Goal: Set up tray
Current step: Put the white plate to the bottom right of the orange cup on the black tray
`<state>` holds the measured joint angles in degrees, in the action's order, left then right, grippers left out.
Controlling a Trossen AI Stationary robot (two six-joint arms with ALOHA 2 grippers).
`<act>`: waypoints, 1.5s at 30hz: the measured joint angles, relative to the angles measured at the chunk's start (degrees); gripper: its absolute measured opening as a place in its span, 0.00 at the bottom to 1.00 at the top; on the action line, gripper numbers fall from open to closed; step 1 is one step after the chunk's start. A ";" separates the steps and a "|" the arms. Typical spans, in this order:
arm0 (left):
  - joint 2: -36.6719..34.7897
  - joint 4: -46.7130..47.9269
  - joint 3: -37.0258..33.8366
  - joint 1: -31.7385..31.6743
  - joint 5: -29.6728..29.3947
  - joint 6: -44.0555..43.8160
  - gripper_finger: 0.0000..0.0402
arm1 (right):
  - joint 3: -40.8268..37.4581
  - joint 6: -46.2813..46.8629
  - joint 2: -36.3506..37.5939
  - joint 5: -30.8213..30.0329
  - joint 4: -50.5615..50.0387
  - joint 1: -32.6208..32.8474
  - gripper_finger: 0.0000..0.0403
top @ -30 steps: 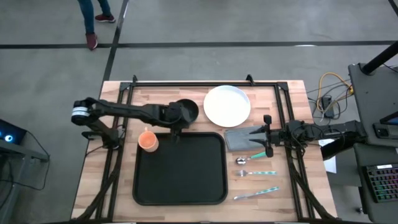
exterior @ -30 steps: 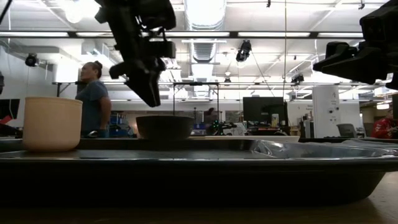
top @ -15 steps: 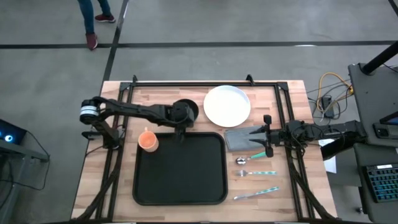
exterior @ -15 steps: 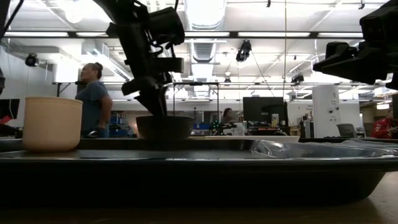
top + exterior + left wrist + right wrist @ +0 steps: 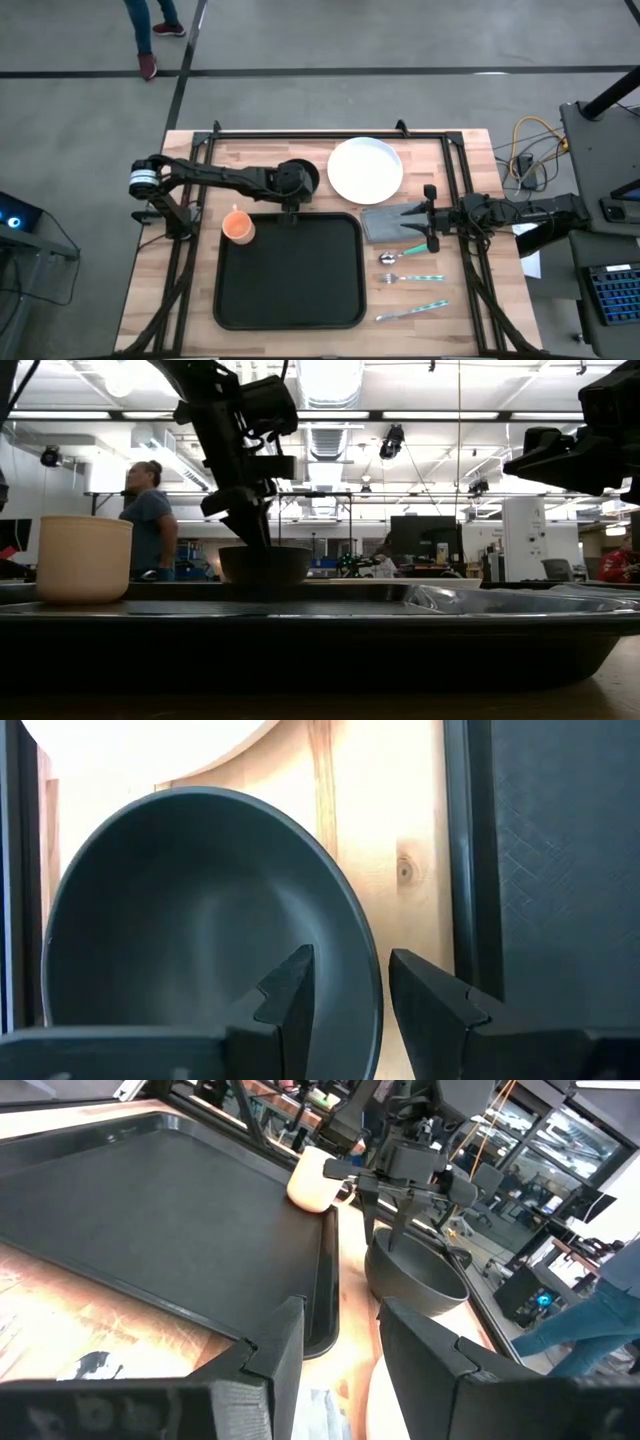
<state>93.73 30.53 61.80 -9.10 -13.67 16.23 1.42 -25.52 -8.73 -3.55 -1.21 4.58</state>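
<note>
The left claw (image 5: pixel 292 203) has come down since a second ago, when it hung clear above the dark bowl (image 5: pixel 297 177) — now its fingers (image 5: pixel 290 998) straddle the bowl's rim, one inside, one outside, with a gap on either side of the wall, so it is part-open and not yet clamped on anything. Over the last half second it has barely shifted. The tray (image 5: pixel 290 312) lies just in front of this claw, its far rim (image 5: pixel 462 850) running beside the bowl, and only the orange cup stands on it. The orange cup (image 5: pixel 237 225) sits to the claw's left at the tray's corner; the white plate (image 5: pixel 366 169) lies to its right.

The right claw (image 5: pixel 430 218) has not moved — it waits part-open over the grey napkin (image 5: pixel 388 223), holding nothing, the cutlery (image 5: pixel 410 280) on the tabletop (image 5: pixel 190 250) just beside it.
</note>
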 joint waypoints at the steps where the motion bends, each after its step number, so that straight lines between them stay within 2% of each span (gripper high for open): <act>1: 0.00 -0.04 0.00 0.00 0.00 -0.01 0.28 | 0.01 0.00 0.00 -0.02 0.00 0.00 0.30; 39: 1.27 -3.57 -1.95 0.00 0.00 -0.53 0.28 | 0.01 0.00 -0.11 -0.02 0.00 0.00 0.30; 45: 1.27 -3.56 -1.95 0.00 0.00 -0.53 0.20 | 0.01 0.00 -0.09 -0.02 0.00 0.00 0.31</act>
<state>95.00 26.97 59.86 -9.10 -13.67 15.70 1.43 -25.52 -8.82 -3.57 -1.21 4.58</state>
